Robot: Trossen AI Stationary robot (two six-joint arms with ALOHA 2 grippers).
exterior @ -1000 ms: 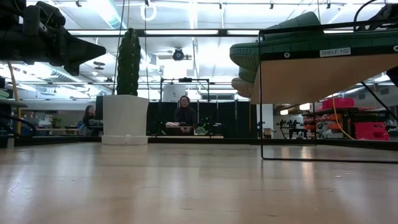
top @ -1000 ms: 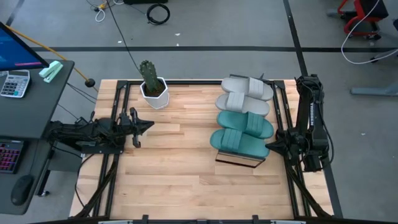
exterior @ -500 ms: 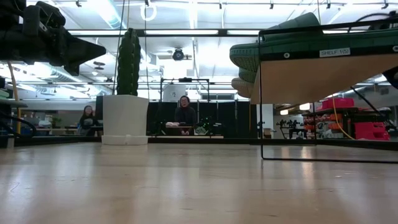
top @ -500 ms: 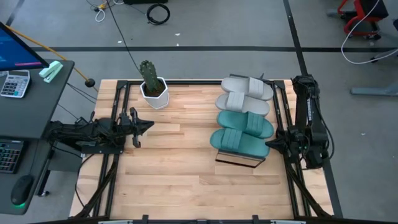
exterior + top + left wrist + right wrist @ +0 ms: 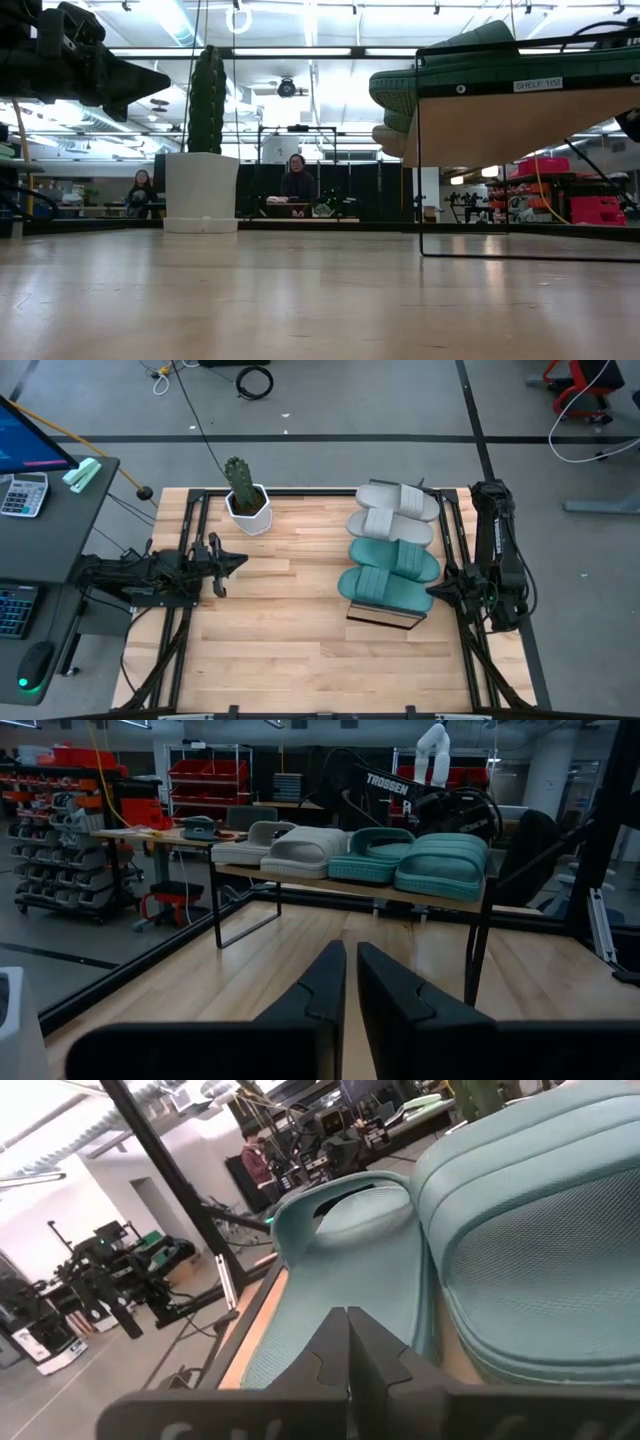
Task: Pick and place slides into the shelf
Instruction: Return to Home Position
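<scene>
Four slides lie side by side on the shelf at the table's right: two grey ones at the far end and two teal ones nearer. The same row shows in the left wrist view as grey slides and teal slides. My right gripper is shut, level, with its tips right at the nearest teal slide. My left gripper is at the table's left edge, level and shut with nothing between its fingers, pointing across at the shelf. My right gripper points level from the table's right side at the end of the nearest teal slide, which rests flat on the shelf. I cannot tell whether the shut fingertips touch it.
A cactus in a white pot stands at the table's far left. Bare wooden tabletop lies between the left arm and the shelf. People sit in the room beyond the table.
My right arm has shifted slightly beside the shelf's right end, its wrist rolling a little. The slides and shelf have not moved.
</scene>
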